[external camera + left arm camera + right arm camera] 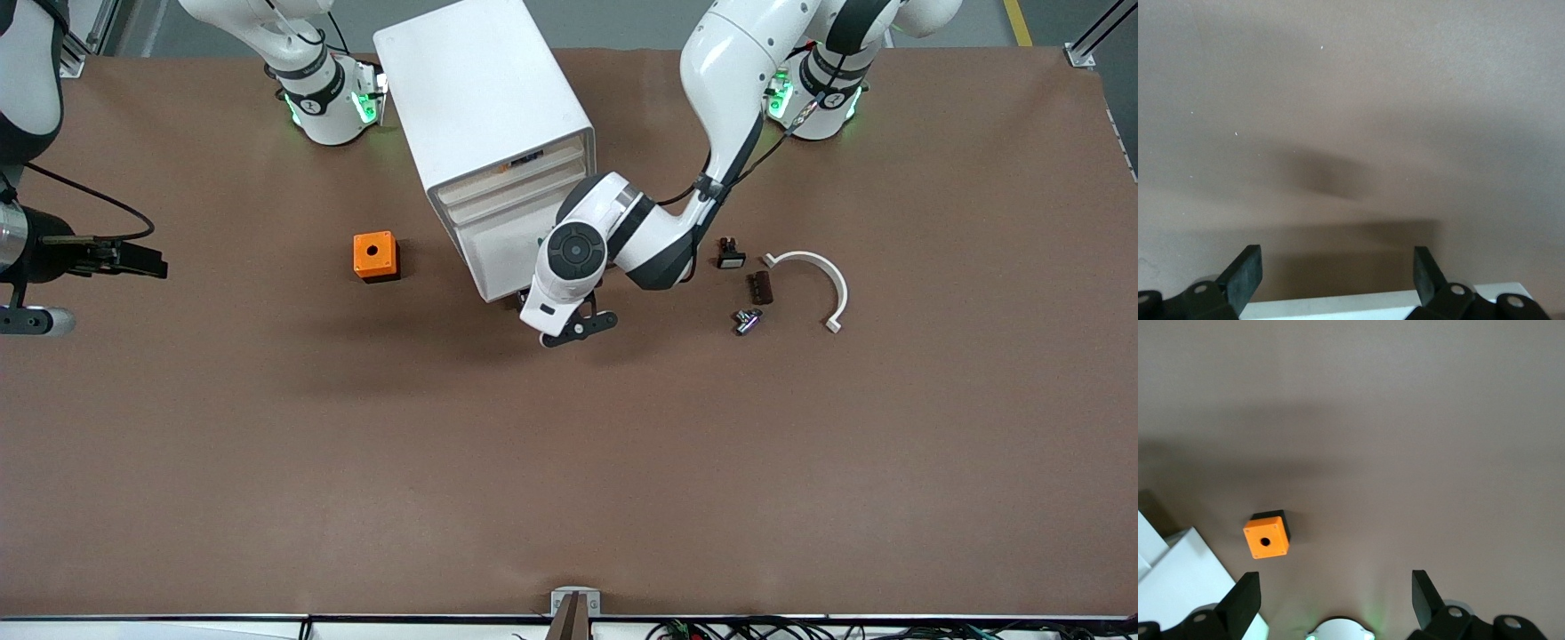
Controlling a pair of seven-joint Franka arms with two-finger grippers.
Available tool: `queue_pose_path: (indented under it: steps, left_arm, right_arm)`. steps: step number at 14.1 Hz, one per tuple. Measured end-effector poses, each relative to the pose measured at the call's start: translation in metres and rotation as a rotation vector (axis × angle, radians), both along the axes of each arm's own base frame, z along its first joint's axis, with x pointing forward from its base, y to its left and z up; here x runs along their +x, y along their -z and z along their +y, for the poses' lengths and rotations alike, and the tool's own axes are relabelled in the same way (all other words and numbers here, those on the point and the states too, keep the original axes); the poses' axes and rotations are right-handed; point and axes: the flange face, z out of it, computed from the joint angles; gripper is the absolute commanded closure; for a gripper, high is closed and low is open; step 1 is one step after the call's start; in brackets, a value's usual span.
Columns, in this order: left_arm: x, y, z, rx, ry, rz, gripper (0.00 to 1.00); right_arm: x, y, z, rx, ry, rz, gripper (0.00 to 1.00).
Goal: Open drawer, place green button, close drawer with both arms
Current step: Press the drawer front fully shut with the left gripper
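Left wrist view: left hand point(1337, 280) spread wide, empty, at lowest drawer point(511, 286) of cabinet point(484, 116). Probably light, rigid; best hooked at front lip. Right hand point(1335, 600) open, waiting above table point(569, 462).

brown table point(569, 462), matte and plain. carries big white cabinet point(484, 116) toward the robots' bases. orange cube with a hole point(374, 256) beside the cabinet, toward the right arm's end. toward the left arm's end, a loose cluster: small black part with a white face point(730, 255), dark brown block point(760, 287) just beside it, small metallic part point(747, 320) nearer the front camera, curved white band point(813, 283) outermost. robot bases point(333, 102) along the table's edge farthest from the front camera.
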Motion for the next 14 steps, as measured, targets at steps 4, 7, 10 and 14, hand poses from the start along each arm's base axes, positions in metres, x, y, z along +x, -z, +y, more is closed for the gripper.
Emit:
queue_pose_path:
  steps: [4, 7, 10, 14]
  left_arm:
    - [-0.007, 0.006, -0.002, 0.009, 0.008, 0.010, 0.00]
    - [-0.012, 0.009, -0.005, 0.013, 0.016, 0.015, 0.00]
    - [-0.018, 0.009, -0.009, 0.013, 0.025, 0.017, 0.00]
    - [-0.035, 0.012, -0.022, -0.017, 0.016, 0.061, 0.00]
  right_arm:
    - [-0.001, 0.000, -0.003, -0.008, -0.033, 0.006, 0.00]
    - [-0.002, 0.000, -0.005, -0.008, -0.032, 0.016, 0.00]
    - [-0.002, 0.000, -0.007, -0.008, -0.030, 0.020, 0.00]
    - [-0.003, 0.000, -0.011, -0.007, -0.024, 0.025, 0.00]
